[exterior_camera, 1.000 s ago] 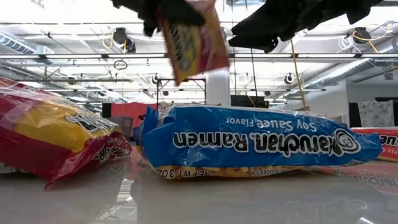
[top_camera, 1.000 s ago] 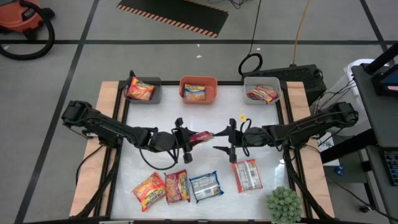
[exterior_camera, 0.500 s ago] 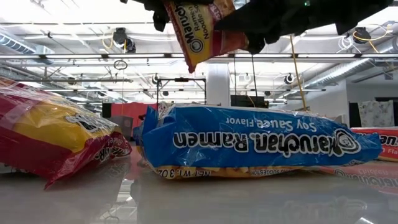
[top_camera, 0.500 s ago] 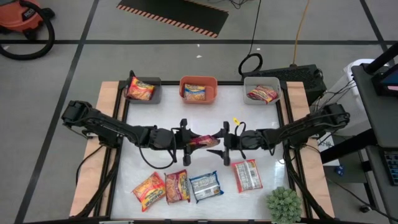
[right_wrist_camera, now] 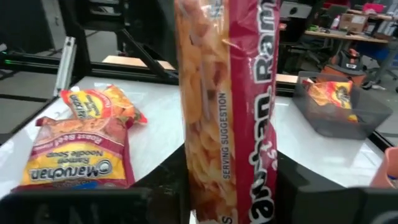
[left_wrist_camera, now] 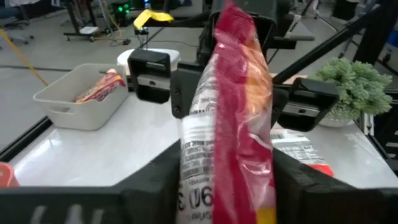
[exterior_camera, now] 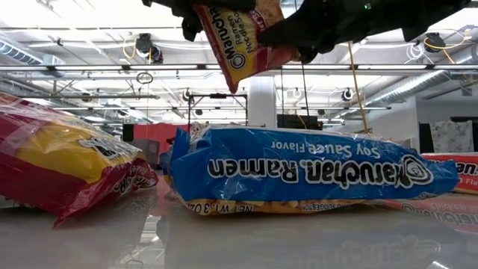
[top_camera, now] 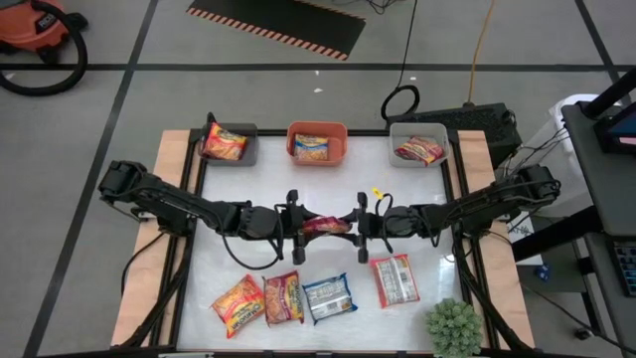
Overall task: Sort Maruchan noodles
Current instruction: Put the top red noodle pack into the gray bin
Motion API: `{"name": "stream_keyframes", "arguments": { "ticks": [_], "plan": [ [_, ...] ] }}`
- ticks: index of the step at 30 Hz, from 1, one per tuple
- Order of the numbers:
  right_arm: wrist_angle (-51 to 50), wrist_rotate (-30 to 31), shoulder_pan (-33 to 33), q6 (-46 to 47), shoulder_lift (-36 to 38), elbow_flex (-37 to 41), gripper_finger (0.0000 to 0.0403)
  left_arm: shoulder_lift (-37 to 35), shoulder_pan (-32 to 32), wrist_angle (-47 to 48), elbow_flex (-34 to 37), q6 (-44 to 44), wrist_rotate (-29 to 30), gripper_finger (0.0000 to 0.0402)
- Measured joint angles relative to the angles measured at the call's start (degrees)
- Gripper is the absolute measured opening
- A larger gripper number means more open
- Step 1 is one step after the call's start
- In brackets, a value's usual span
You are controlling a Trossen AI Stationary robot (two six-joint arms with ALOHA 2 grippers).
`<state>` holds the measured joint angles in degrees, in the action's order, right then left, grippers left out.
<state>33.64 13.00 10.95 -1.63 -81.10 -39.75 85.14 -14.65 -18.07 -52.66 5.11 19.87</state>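
Observation:
A red-and-orange Maruchan packet (top_camera: 324, 224) hangs in the air over the table's middle, spanning between my two grippers. My left gripper (top_camera: 303, 222) is opening on its left end, and my right gripper (top_camera: 349, 225) is shut on its right end. In the low view the packet (exterior_camera: 243, 37) shows at the top, tilted, under the dark arms. Several more packets lie flat near the near edge: orange-yellow (top_camera: 238, 303), red-and-yellow (top_camera: 283, 296), blue (top_camera: 328, 296) and red-and-white (top_camera: 396, 279). My left gripper is letting go of the packet's left end (left_wrist_camera: 217, 168), still between its two fingers, one on each flat face, coming level from the table's left. The packet stands on edge, lifted clear of the table. My right gripper pinches the packet's right end (right_wrist_camera: 227, 168) between its two fingers, across the flat faces, coming level from the table's right. The packet is clear of the table.
Three bins stand along the far edge: a dark grey one (top_camera: 245, 149), an orange one (top_camera: 316, 157) and a light grey one (top_camera: 417, 129), each with a packet inside. A green spiky plant (top_camera: 454, 326) sits at the near right corner. Bare table lies between the bins and the arms.
My right gripper has moved toward the table's left until its fingers stand on the packet's free end. My left gripper has edged toward the right with the packet. In the low view the packet has tipped from hanging steeply to a flatter tilt.

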Motion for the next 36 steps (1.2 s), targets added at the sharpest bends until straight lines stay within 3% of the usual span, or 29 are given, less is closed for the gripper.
{"name": "stream_keyframes", "arguments": {
  "ticks": [5,9,15,22,30,36],
  "plan": [
    [-1.13,0.57,-0.41,0.9,0.0,0.0,0.0144,-0.62,-1.0,3.39,0.0,0.39,2.31,0.0249],
    [-4.47,2.1,-0.97,1.99,0.44,0.0,0.0132,-4.4,-1.76,10.18,0.0,1.0,4.19,0.0286],
    [-19.68,7.32,-3.17,6.21,5.67,0.0,0.012,-13.48,-2.17,24.13,-0.02,3.92,5.84,0.0291],
    [-31.83,9.9,-8.39,7.45,17.74,0.0,0.0126,-19.14,-2.11,37.27,-0.01,6.64,6.3,0.0291],
    [-36.48,16.33,-19.04,2.4,32.56,0.0,0.0124,-19.08,-1.39,39.35,0.0,2.48,6.22,0.0291],
    [-38.3,21.89,-29.16,5.44,38.28,-0.02,0.0125,-19.08,0.68,38.41,0.0,1.18,6.26,0.0291]
  ]
}}
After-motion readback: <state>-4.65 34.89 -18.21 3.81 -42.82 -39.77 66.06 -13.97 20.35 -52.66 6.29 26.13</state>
